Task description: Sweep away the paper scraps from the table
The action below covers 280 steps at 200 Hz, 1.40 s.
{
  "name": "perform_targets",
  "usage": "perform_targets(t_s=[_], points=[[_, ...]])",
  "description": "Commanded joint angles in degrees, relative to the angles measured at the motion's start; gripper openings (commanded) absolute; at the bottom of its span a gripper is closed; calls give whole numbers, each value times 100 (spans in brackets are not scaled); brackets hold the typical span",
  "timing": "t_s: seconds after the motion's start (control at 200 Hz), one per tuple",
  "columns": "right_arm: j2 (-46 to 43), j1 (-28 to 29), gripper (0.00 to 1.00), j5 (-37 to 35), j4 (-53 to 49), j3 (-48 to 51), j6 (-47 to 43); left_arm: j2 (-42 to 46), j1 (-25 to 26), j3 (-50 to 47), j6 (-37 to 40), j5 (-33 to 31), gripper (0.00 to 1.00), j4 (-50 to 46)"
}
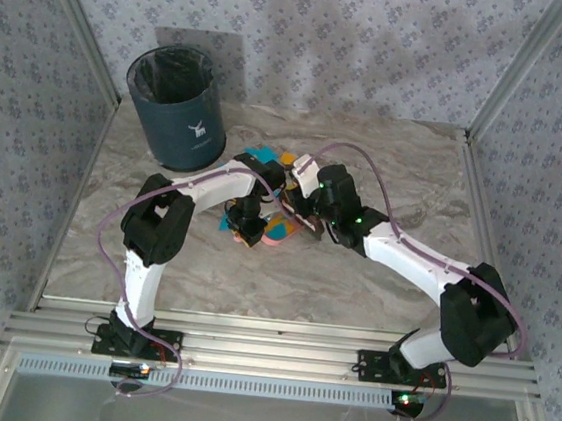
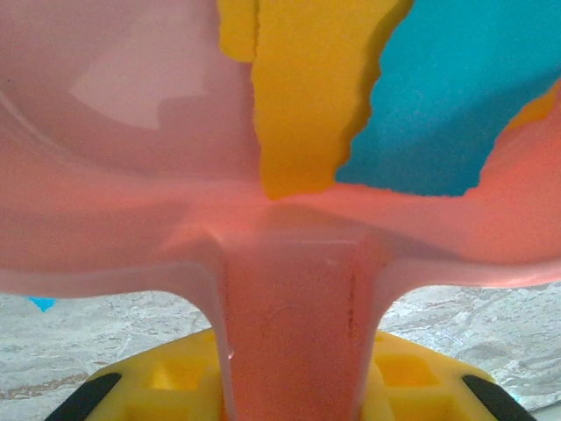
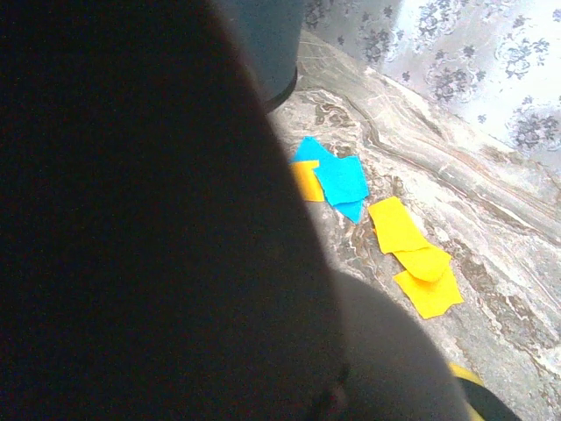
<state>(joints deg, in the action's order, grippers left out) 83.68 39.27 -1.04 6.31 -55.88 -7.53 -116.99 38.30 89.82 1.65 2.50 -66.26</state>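
**Pink dustpan (image 2: 131,132) clamped in left jaws; scraps (image 2: 307,88) in the pan and on the counter (image 1: 396,172)**

The left jaws are clamped on the dustpan's handle (image 2: 294,342), which stands between their yellow pads (image 2: 158,377). In the left wrist view the pan's bowl spreads out above the handle. Inside it lie an orange scrap and a teal one (image 2: 447,96), edge to edge, both with ragged borders. A tiny teal scrap (image 2: 40,303) lies on the marbled counter below the pan's left rim.

From above, both arms (image 1: 159,223) reach to the middle of the counter and meet there, with the dustpan low beneath them. More teal and orange scraps lie just behind the arms, between them and a dark blue bin (image 1: 176,107) at the rear left.

In the right wrist view a dark, blurred shape (image 3: 131,219) covers the left side; what it is cannot be told. Beside it on the counter lies a cluster of teal scraps with one orange scrap touching them. Near that cluster are three overlapping orange scraps. The bin's foot stands at the top. The right jaws are slightly apart; they most likely hold something.
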Motion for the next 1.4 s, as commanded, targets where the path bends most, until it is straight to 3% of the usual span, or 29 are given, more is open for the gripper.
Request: perform_targets(t_s=[0.0, 0.245, 0.825, 1.394], points=[[-276, 20, 0, -305, 240, 166, 357, 67, 37, 115, -51, 138, 0, -265], [-974, -109, 0, -1195, 403, 586, 867, 306, 28, 100, -70, -73, 0, -131], [-2839, -889, 0, -1716, -431, 1627, 1258, 1167, 18, -18, 2, -112, 0, 236], [-3112, -1080, 0, -1198, -357, 1895, 1408, 2010, -949, 129, -7, 1438, 0, 374]])
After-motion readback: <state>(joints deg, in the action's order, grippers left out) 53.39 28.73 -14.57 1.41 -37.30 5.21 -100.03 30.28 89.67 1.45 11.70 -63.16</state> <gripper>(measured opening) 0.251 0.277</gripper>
